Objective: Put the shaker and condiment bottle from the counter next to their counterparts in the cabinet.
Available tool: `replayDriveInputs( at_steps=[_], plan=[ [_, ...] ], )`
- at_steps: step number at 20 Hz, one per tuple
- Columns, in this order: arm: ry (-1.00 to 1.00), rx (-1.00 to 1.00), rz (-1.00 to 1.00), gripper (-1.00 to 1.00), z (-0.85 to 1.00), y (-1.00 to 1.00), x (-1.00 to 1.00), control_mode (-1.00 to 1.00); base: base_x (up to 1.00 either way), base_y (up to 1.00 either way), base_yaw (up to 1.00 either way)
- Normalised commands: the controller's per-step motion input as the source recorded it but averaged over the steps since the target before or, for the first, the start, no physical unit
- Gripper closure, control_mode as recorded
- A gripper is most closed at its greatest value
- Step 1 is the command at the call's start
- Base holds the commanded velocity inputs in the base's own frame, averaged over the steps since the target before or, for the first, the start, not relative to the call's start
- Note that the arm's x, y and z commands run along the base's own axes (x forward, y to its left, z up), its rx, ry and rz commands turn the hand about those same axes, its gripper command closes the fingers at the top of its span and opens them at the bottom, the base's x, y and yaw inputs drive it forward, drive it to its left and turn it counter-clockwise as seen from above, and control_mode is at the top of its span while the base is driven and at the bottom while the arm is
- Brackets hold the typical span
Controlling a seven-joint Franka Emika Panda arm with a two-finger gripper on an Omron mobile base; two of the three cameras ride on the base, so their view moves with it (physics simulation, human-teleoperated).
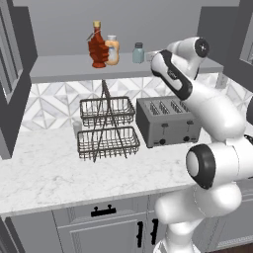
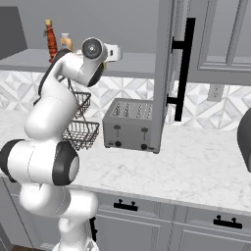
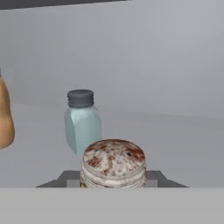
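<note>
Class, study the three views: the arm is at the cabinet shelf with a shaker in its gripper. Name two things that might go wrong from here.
1. The held shaker sits just in front of the teal shaker; pushing further in might knock it over.
2. The red bottle and orange bottle stand close together left of it on the shelf; a sideways swing of the gripper may topple them.

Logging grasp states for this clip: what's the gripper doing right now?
Gripper: closed on the shaker, held at the cabinet shelf.
</note>
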Motion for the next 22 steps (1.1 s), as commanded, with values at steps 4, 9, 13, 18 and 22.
replayDriveInputs(
  at_steps=[4,9,13,18,22],
  plan=[
    [0.0,0.0,0.1,1.0,-0.21,0.09,0.52,-1.0,0.0,0.0,0.0],
    [0.03,-0.04,0.1,1.0,-0.38,0.17,0.52,-1.0,0.0,0.0,0.0],
    [0.0,-0.01,0.08,1.0,-0.31,0.09,0.47,-1.0,0.0,0.0,0.0],
    [0.0,-0.01,0.07,1.0,-0.35,0.06,0.3,-1.0,0.0,0.0,0.0],
    [0.0,-0.04,0.05,1.0,-0.41,0.08,0.19,-1.0,0.0,0.0,0.0]
  ],
)
